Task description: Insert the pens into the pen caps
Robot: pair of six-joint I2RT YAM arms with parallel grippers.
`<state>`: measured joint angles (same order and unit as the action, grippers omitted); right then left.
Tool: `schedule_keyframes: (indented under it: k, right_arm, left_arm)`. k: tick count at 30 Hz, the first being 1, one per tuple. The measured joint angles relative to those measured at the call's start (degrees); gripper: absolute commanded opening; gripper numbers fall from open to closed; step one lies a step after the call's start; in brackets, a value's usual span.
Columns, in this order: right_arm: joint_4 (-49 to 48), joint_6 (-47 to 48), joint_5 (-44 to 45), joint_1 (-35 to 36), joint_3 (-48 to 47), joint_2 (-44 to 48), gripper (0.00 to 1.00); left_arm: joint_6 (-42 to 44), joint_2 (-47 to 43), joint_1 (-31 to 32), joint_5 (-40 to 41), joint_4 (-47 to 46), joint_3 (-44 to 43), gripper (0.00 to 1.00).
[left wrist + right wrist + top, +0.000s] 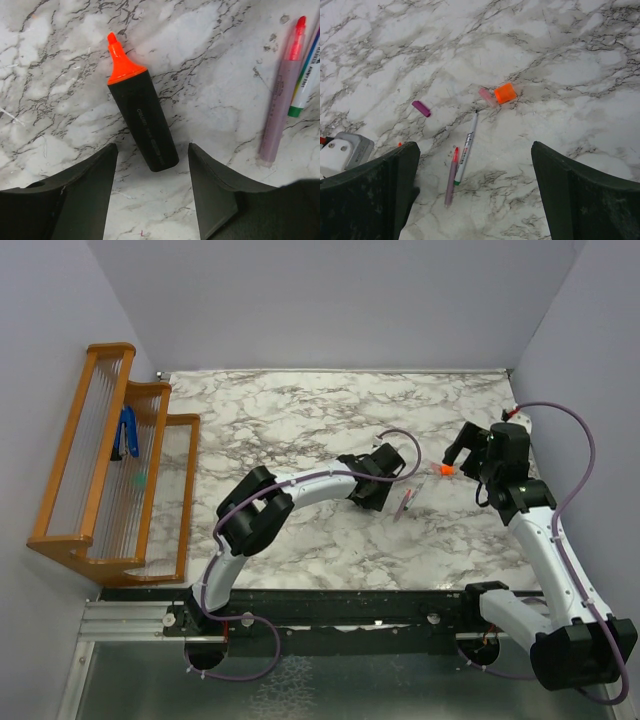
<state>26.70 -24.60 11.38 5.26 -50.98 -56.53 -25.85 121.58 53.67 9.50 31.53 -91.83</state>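
Note:
The black marker with an orange tip (142,117) lies flat on the marble, its rear end between the tips of my open, empty left gripper (152,150). To its right lie the thin pinkish pen (280,110) and the white pen (305,85). My right gripper (474,150) is open and empty above the table. In its view are the orange cap (505,93), the pale pink cap (487,97) touching it, the magenta cap (421,108), the white pen (466,148) and the pinkish pen (451,177). From above, the orange cap (445,470) sits just below the right gripper (458,452); the left gripper (388,468) hides the marker.
A wooden rack (110,460) stands at the table's left edge with a blue-handled tool (128,432) in it. Grey walls close the table at the back and right. Part of the left arm's wrist (345,150) shows at the left of the right wrist view.

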Motion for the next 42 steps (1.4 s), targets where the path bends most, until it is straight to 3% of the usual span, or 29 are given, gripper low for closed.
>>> schedule_keyframes:
  k: [3,8,11,13,20,26,35,42]
  right_arm:
    - [0.0,0.0,0.2,0.0,0.1,0.4,1.0]
    - [0.0,0.0,0.6,0.0,0.1,1.3,1.0]
    - [0.0,0.0,0.8,0.0,0.1,1.5,1.0]
    - [0.0,0.0,0.9,0.0,0.1,1.5,1.0]
    - [0.0,0.0,1.0,0.0,0.7,1.9,1.0]
    - [-1.1,0.2,-2.2,0.0,3.1,3.6,1.0]
    - [-14.6,-2.7,-25.2,0.0,11.7,8.0,0.88]
    - [-26.6,-7.9,-36.6,0.0,17.7,7.0,0.8]
  left_arm:
    - [-0.2,0.6,0.5,0.5,-0.1,0.1,0.45]
    - [-0.6,0.6,0.3,0.8,-0.1,0.3,0.39]
    - [-0.7,0.6,0.5,1.4,-0.2,0.5,0.21]
    - [-0.8,0.6,0.4,1.8,-0.3,0.6,0.0]
    - [0.1,-0.5,0.5,2.2,-3.6,3.1,0.0]
    - [3.4,-7.4,0.5,2.3,-11.5,14.2,0.0]
    - [6.1,-21.3,0.5,0.8,-26.1,28.9,0.0]
    - [6.1,-29.4,0.9,-2.1,-38.8,36.4,0.0]
